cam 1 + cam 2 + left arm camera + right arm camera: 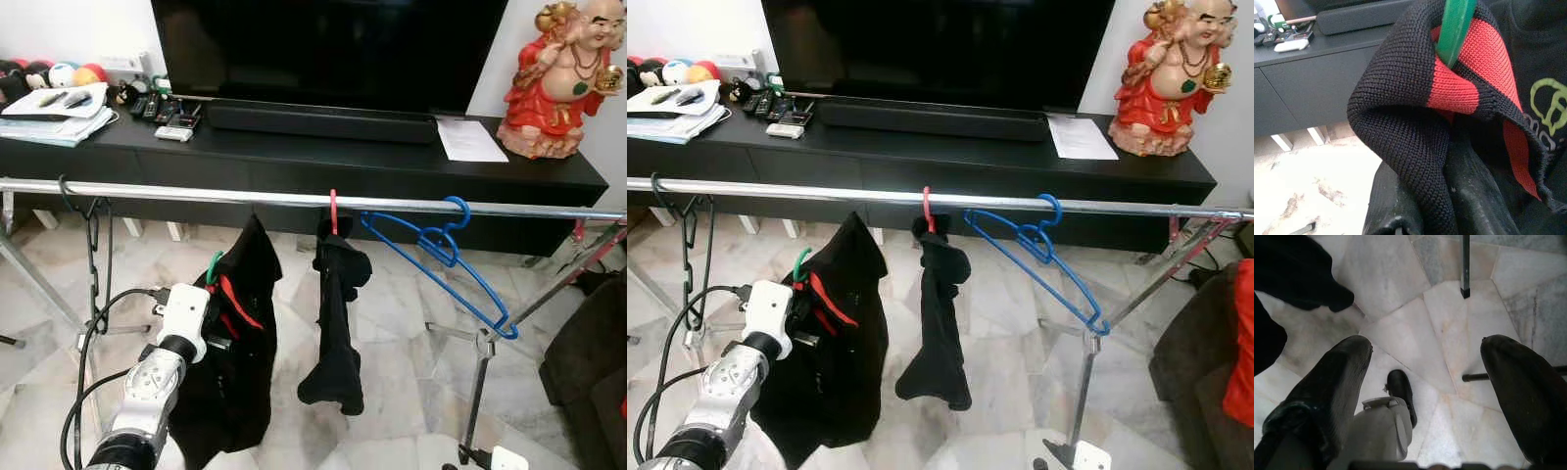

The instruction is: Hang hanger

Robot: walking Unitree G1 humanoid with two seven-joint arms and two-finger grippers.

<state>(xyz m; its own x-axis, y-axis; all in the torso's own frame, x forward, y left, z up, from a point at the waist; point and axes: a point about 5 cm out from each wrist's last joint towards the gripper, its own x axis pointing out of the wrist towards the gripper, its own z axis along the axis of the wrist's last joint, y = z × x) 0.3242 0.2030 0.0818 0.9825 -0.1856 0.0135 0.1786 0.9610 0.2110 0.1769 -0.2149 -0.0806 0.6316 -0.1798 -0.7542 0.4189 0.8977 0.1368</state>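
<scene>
1. Left gripper is raised on its silver arm to the neck of a black top with red trim, just below the rail; its fingertips are buried in the cloth, so whether they are spread or closed on anything cannot be told.
2. From the left wrist, the knitted black-and-red collar is seen close up, with the green hanger rising out of it.
3. From the head, the green hook is seen beside the wrist and below the rail, not on it; the top's peak reaches almost to the rail.
4. Right gripper hangs low, pointed at the marble floor, its two black fingers spread wide with nothing between them; a trouser leg and black shoe are seen below it.
5. On the rail, to the right of the top, a black garment is hung from a red hook.
6. Further right, a blue hanger is hooked on the rail and tilted steeply, its far end down by the rack's cross-brace.
7. At the rail's left end a black hanger is hung bare.
8. Behind the rack a black TV console is stood, with a TV, a soundbar, remotes, papers and a red-robed statue on it.
9. Black cable is looped beside the left arm.
</scene>
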